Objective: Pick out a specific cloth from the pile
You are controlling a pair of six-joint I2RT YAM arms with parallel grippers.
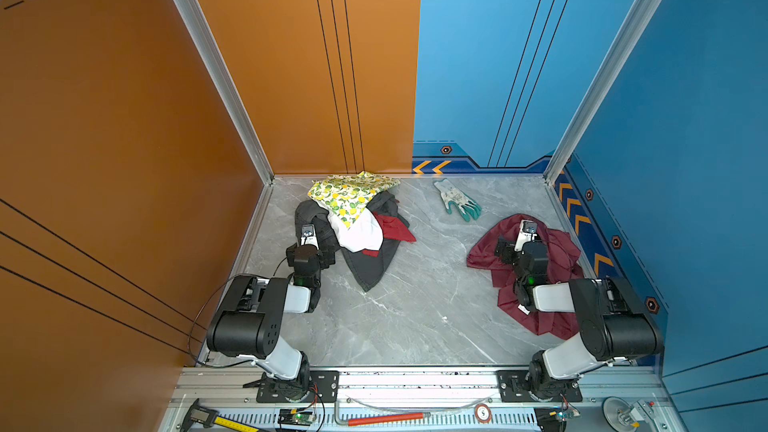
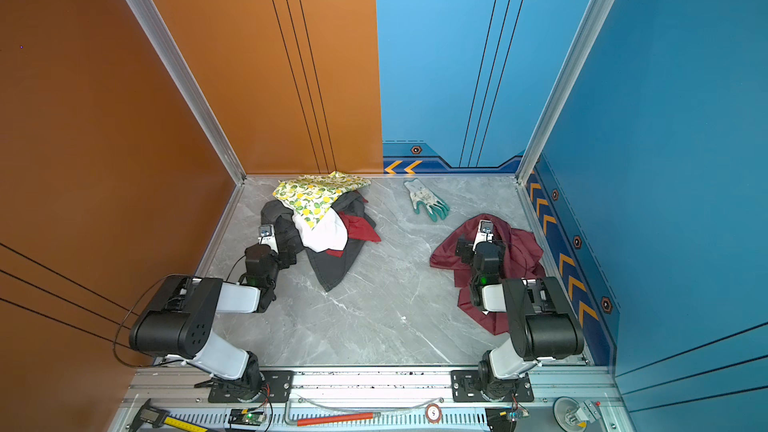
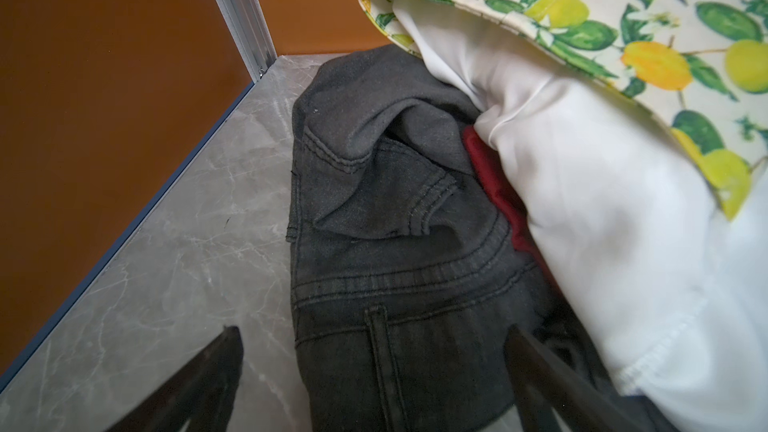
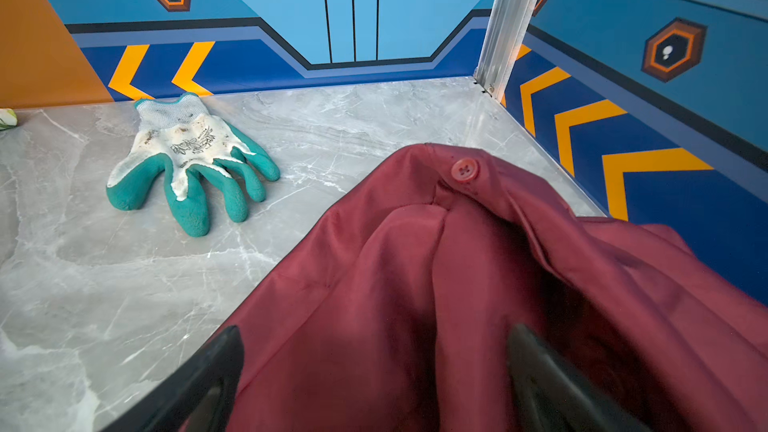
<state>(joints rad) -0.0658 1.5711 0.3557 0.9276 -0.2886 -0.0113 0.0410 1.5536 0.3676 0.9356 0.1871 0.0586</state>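
The cloth (image 1: 557, 259) (image 2: 521, 253), dark maroon and slightly shiny, lies crumpled at the right of the table, apart from the pile (image 1: 357, 222) (image 2: 322, 220) at the back left. My right gripper (image 1: 527, 232) (image 4: 374, 330) hovers open over the cloth; maroon folds and a button lie between and beyond its fingers. My left gripper (image 1: 308, 236) (image 3: 372, 330) stands open at the pile's left edge, over a dark grey garment (image 3: 374, 201). In the pile, a lemon-print cloth (image 3: 623, 27) tops a white cloth (image 3: 602, 222) and a small red cloth (image 3: 494, 184).
A white-and-teal work glove (image 1: 457, 200) (image 4: 187, 164) lies near the back wall between the pile and the cloth. Orange and blue walls close the table on three sides. A red-handled tool (image 1: 386, 418) and other tools lie on the front rail.
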